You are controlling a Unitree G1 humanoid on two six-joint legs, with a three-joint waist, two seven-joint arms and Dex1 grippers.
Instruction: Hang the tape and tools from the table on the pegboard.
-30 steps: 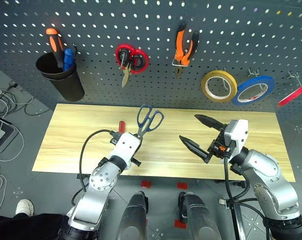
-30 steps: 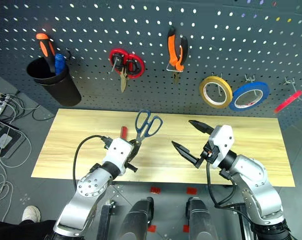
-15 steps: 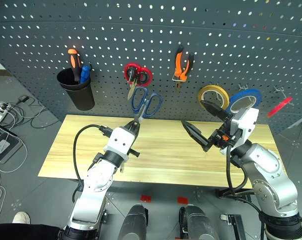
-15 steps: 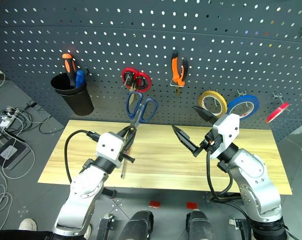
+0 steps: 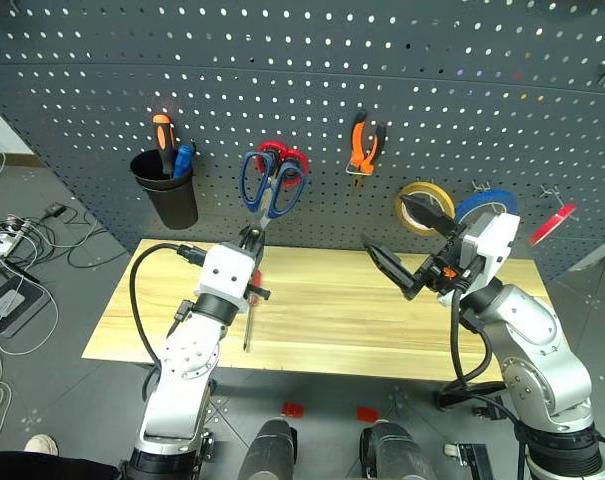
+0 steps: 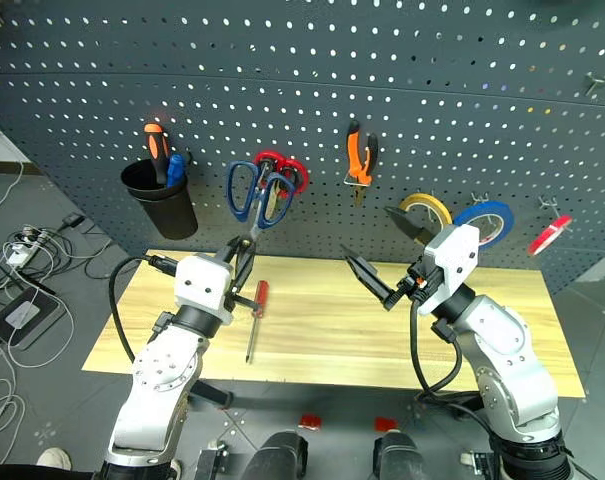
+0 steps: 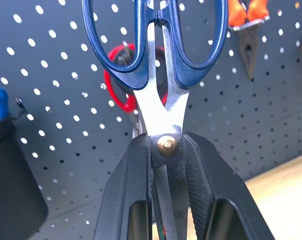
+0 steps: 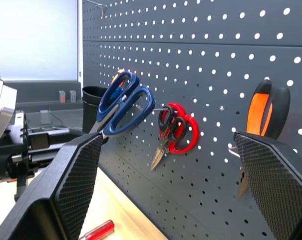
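Dark-blue-handled scissors (image 7: pixel 155 65), silver blades clamped in the left tool (image 7: pixel 165 150), handles up; right tool (image 5: pixel 407 250) apart.

Left pincer (image 5: pixel 249 237) clamped and raised, right pincer (image 5: pixel 400 242) wide apart.

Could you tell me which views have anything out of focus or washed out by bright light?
Left wrist view: the blue scissors are sharp, the pegboard behind soft. Right wrist view: a bright pale panel is washed out, and the near fingers are slightly soft. Eye views: evenly lit.
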